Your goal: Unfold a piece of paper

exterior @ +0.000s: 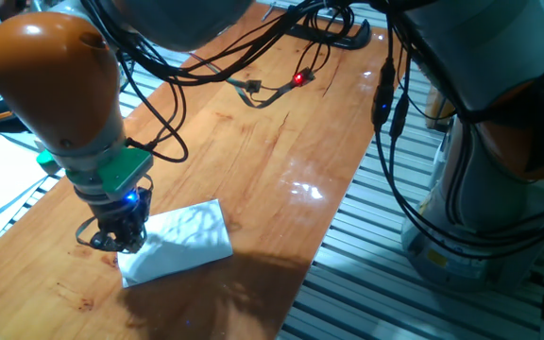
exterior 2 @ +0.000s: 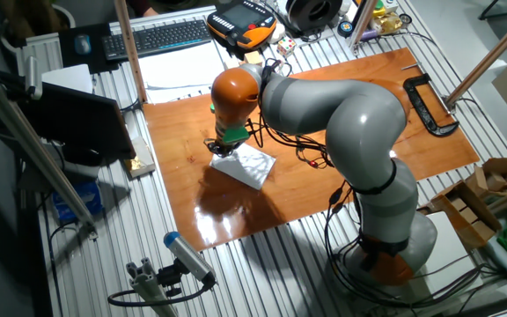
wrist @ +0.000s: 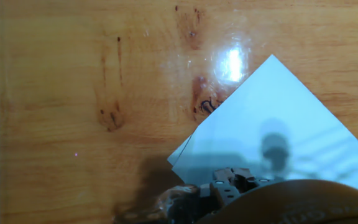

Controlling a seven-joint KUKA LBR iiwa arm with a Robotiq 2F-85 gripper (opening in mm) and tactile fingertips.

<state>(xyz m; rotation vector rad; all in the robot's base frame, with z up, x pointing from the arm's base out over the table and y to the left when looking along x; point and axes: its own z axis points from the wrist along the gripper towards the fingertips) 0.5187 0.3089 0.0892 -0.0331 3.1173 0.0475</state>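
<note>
Hovering low over the polished orange-brown wooden counter, the black two-finger gripper sits at one corner of the thin white folded sheet of paper, under the arm's orange wrist joint and green collar. The paper lies flat on the counter near its front edge, still folded in two. In the hand view a second layer peeks out just beside the top layer's corner, so the two edges are slightly offset there. That offset is probably why the hand is placed at this corner: it gives a lip where one layer could be caught without the other.

Whether the fingers are parted or closed cannot be told; they are dark, small and partly hidden by the wrist in every view, and no view shows clearly whether they hold the paper edge or only touch it.

The sheet is well apart from the black clamp and the loose cables at the far end, leaving room to swing the top layer open.
</note>
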